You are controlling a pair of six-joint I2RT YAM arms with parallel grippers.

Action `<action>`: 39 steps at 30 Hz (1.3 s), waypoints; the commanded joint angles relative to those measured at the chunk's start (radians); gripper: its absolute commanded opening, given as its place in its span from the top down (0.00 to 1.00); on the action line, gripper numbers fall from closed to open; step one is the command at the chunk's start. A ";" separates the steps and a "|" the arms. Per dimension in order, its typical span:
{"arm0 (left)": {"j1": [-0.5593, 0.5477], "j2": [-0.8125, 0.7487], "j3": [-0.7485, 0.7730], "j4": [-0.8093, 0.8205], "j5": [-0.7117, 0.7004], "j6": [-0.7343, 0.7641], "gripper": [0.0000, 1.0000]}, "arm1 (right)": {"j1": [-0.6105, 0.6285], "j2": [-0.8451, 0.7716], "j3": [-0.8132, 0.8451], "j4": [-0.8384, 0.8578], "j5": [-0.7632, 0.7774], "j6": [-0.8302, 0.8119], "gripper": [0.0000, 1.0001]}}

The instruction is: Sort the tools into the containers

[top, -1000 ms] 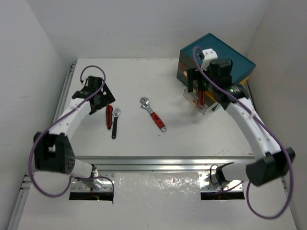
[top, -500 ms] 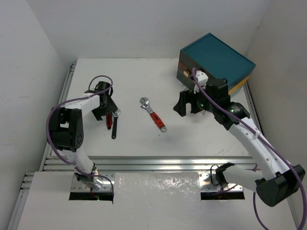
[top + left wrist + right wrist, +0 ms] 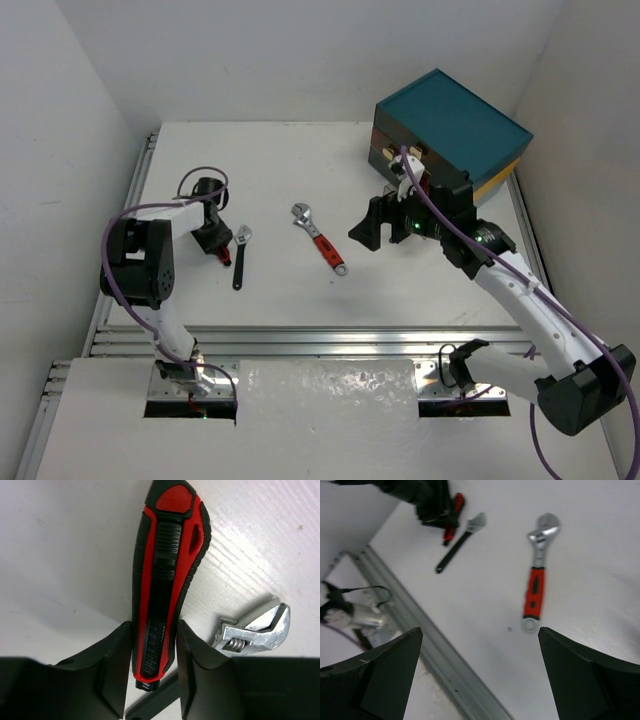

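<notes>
A red and black utility knife [image 3: 162, 575] lies on the white table, and my left gripper [image 3: 153, 627] has both fingers pressed against its sides. From above, only the knife's red tip [image 3: 224, 254] shows under that gripper [image 3: 213, 240]. Beside it lies a black-handled adjustable wrench [image 3: 240, 258] [image 3: 255, 630]. A red-handled adjustable wrench [image 3: 320, 240] [image 3: 536, 587] rests mid-table. My right gripper [image 3: 372, 225] [image 3: 480, 630] hovers open and empty to its right. The teal-topped chest [image 3: 450, 120] stands at the back right, its drawers [image 3: 385, 150] mostly hidden by the right arm.
An aluminium rail [image 3: 330, 335] [image 3: 420, 645] runs along the table's near edge. White walls close the left, back and right sides. Purple cables loop off both arms.
The left gripper came down over the utility knife and closed onto it. The right arm pulled away from the chest's drawers, moving left over the table toward the red-handled wrench.
</notes>
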 commanded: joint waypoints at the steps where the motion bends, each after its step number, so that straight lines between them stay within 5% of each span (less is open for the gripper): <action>1: 0.012 0.046 -0.040 0.062 0.050 0.004 0.77 | 0.007 -0.025 -0.081 0.240 -0.264 0.105 0.01; 3: 0.012 0.041 -0.058 0.079 0.082 0.001 1.00 | 0.014 0.012 -0.101 0.322 -0.383 0.182 0.01; 8: -0.022 -0.248 -0.201 0.198 0.170 -0.005 1.00 | 0.059 0.067 -0.159 0.484 -0.366 0.282 0.01; 11: -0.138 -0.497 -0.291 0.310 0.230 0.015 1.00 | 0.083 0.089 -0.200 0.587 -0.324 0.375 0.01; 14: -0.284 -0.669 -0.343 0.388 0.350 0.048 1.00 | 0.111 0.112 -0.193 0.589 -0.168 0.399 0.01; 19: -0.361 -0.857 -0.509 0.680 0.586 -0.005 1.00 | 0.113 0.136 -0.178 0.641 0.053 0.530 0.03; 31: -0.525 -0.844 -0.486 0.804 0.603 -0.025 1.00 | 0.223 0.343 -0.003 0.571 0.160 0.513 0.13; 33: -0.531 -0.832 -0.476 0.810 0.610 -0.022 1.00 | 0.248 0.365 0.004 0.569 0.165 0.513 0.23; 34: -0.533 -0.832 -0.469 0.810 0.609 -0.022 0.98 | 0.258 0.380 0.014 0.571 0.167 0.510 0.39; 35: -0.534 -0.830 -0.466 0.810 0.600 -0.024 0.85 | 0.260 0.386 0.014 0.575 0.161 0.510 0.49; 38: -0.534 -0.827 -0.434 0.762 0.549 0.008 0.79 | 0.263 0.377 0.014 0.577 0.133 0.525 1.00; 39: -0.534 -0.824 -0.423 0.740 0.525 0.015 0.71 | 0.263 0.368 0.015 0.569 0.133 0.524 1.00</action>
